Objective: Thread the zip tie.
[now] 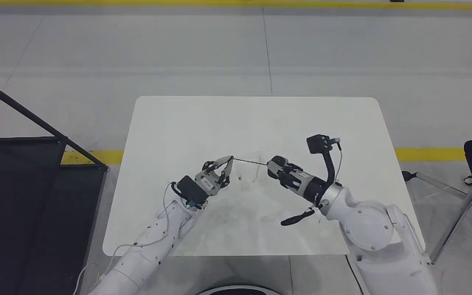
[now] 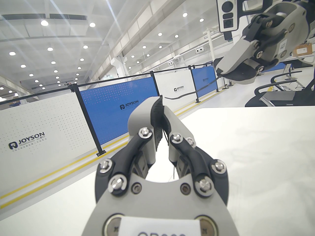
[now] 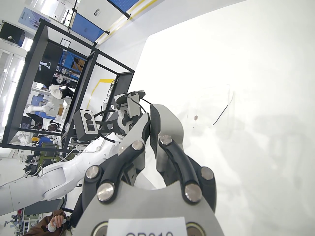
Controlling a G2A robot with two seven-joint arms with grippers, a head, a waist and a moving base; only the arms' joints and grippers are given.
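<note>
Noted zip tie (image 1: 249, 160) strung above counter (image 1: 332, 125) centre | clamped one side in closed left pincer (image 1: 228, 162), other side in closed right pincer (image 1: 270, 164) | probably held aloft for aligning tip with head

Overhead camera above table (image 1: 184, 125); wrist cameras behind left pincer (image 2: 160, 100), right pincer (image 3: 150, 108), mutually opposed
</note>
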